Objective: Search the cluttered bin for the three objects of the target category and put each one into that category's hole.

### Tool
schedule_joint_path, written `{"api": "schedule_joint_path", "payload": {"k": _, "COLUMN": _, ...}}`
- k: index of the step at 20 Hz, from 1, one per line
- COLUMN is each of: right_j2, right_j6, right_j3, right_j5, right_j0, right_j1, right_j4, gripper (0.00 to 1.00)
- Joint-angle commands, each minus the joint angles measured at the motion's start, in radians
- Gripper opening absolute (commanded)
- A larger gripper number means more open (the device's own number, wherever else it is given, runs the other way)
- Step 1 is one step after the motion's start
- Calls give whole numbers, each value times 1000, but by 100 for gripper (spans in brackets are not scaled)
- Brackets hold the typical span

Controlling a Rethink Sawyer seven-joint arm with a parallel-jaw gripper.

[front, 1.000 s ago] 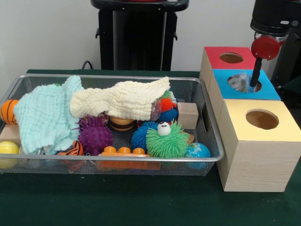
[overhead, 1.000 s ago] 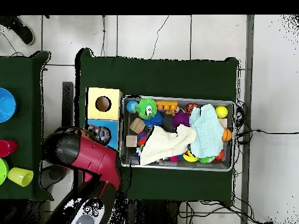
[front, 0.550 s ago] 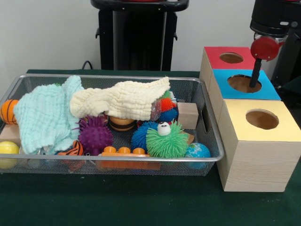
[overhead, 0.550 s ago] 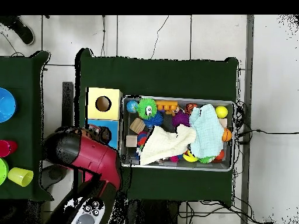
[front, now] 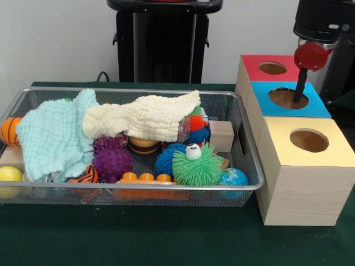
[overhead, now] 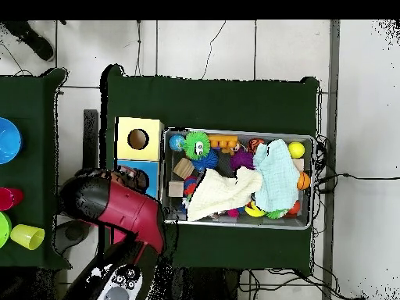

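One blue box hole directly beneath the gripper, jaws' state impossible to tell.

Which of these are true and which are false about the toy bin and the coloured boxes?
1. The yellow box is nearest the camera in the front view. True.
2. The gripper is over the red box. False: it hangs over the hole of the blue box.
3. The cream cloth lies on top of toys in the bin. True.
4. The green fuzzy ball has no eyes. False: a googly eye sits on top of it.
5. A globe ball sits in the bin's corner beside the yellow box. True.
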Motion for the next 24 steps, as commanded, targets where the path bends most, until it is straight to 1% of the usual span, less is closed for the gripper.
{"api": "schedule_joint_path", "payload": {"k": 1, "right_j2": 56, "right_j6": 72, "right_j3": 17, "right_j5": 80, "right_j0": -37, "right_j1": -18, "right_j4": -53, "gripper": 100}}
{"api": "schedule_joint_path", "payload": {"k": 2, "right_j2": 28, "right_j6": 60, "right_j3": 6, "right_j5": 113, "right_j0": -39, "right_j1": -34, "right_j4": -77, "gripper": 100}}
{"api": "schedule_joint_path", "payload": {"k": 3, "right_j2": -4, "right_j6": 41, "right_j3": -19, "right_j5": 168, "right_j0": -47, "right_j1": -52, "right_j4": -111, "gripper": 100}}
{"api": "schedule_joint_path", "payload": {"k": 5, "right_j2": -37, "right_j6": -28, "right_j3": -54, "right_j5": 271, "right_j0": -91, "right_j1": -91, "right_j4": -178, "gripper": 100}}
{"api": "schedule_joint_path", "payload": {"k": 7, "right_j2": -39, "right_j6": -121, "right_j3": -57, "right_j5": 300, "right_j0": -146, "right_j1": -123, "right_j4": -239, "gripper": 100}}
{"api": "schedule_joint_path", "payload": {"k": 10, "right_j2": -23, "right_j6": -262, "right_j3": -40, "right_j5": 247, "right_j0": -229, "right_j1": -164, "right_j4": -335, "gripper": 100}}
{"api": "schedule_joint_path", "payload": {"k": 15, "right_j2": 65, "right_j6": -435, "right_j3": -37, "right_j5": 201, "right_j0": -390, "right_j1": -229, "right_j4": -476, "gripper": 100}}
{"api": "schedule_joint_path", "payload": {"k": 17, "right_j2": 106, "right_j6": -486, "right_j3": -45, "right_j5": 173, "right_j0": -450, "right_j1": -237, "right_j4": -522, "gripper": 100}}
{"api": "schedule_joint_path", "payload": {"k": 20, "right_j2": 172, "right_j6": -523, "right_j3": -59, "right_j5": 85, "right_j0": -526, "right_j1": -218, "right_j4": -593, "gripper": 100}}
{"api": "schedule_joint_path", "payload": {"k": 21, "right_j2": 194, "right_j6": -534, "right_j3": -62, "right_j5": 38, "right_j0": -553, "right_j1": -207, "right_j4": -619, "gripper": 100}}
{"api": "schedule_joint_path", "payload": {"k": 24, "right_j2": 251, "right_j6": -524, "right_j3": -69, "right_j5": -72, "right_j0": -607, "right_j1": -163, "right_j4": -677, "gripper": 100}}
